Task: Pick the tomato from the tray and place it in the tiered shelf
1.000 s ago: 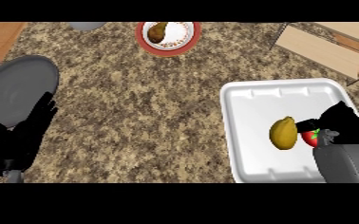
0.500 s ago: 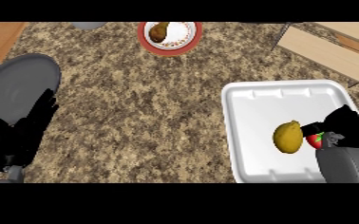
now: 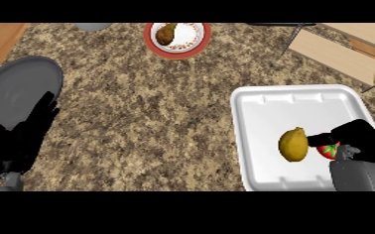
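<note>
On the white tray, at the lower right of the speckled counter, the tomato is found close to the tray's right side, touching or just beside a lemon on its left. Only a small red patch with a green stalk is seen, because the right hand is laid over it from the right. The hand is curled round the tomato, with one black finger passed along its far side toward the lemon; the rest of the grasp is hidden by the hand's own bulk. Such a hold is judged to be taken so that the fruit can be lifted without the lemon being nudged. The tomato is not seen to be raised from the tray.

The tiered shelf, of pale wooden boards, is placed beyond the tray at the upper right, well apart from the tomato, so a lift and a forward carry are judged to be needed.

The left hand is rested at the left edge, fingers straight and pointing up, beside a grey round dish. A red-rimmed plate with brown food is set at the far middle.
</note>
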{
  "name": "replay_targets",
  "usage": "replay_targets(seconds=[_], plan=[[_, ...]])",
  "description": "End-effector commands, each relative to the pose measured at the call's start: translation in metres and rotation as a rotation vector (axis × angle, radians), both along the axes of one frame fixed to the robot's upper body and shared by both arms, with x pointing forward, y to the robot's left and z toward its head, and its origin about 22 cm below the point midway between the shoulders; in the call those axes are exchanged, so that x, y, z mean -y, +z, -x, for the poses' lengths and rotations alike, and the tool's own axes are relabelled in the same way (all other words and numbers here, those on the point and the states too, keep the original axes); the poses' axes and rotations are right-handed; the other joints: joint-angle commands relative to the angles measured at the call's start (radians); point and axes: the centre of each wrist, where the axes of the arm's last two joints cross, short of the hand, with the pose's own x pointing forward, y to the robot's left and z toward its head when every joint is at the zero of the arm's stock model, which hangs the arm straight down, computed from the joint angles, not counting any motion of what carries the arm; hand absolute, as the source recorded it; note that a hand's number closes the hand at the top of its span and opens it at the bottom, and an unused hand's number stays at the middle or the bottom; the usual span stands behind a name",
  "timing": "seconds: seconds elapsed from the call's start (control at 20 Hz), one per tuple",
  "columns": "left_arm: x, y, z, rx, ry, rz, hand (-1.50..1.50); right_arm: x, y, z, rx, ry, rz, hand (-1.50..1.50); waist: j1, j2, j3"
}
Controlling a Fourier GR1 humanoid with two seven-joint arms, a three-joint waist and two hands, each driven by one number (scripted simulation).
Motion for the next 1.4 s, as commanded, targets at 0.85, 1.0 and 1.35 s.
replay_targets(seconds=[0.85, 1.0, 1.35], plan=[[0.018, -0.016, -0.006, 0.006, -0.038, 0.003, 0.00, -0.040, 0.084, -0.059, 0.288, 0.818, 0.092, 1.50, 0.029, 0.021, 0.017], [-0.003, -0.015, 0.012, -0.002, -0.015, 0.001, 0.00, -0.056, 0.109, -0.068, 0.411, 0.843, 0.060, 1.50, 0.021, 0.014, 0.016], [0.012, -0.022, 0.000, 0.002, 0.005, -0.006, 0.00, -0.042, 0.178, -0.045, 0.610, 0.770, -0.097, 1.50, -0.012, 0.009, 0.015]])
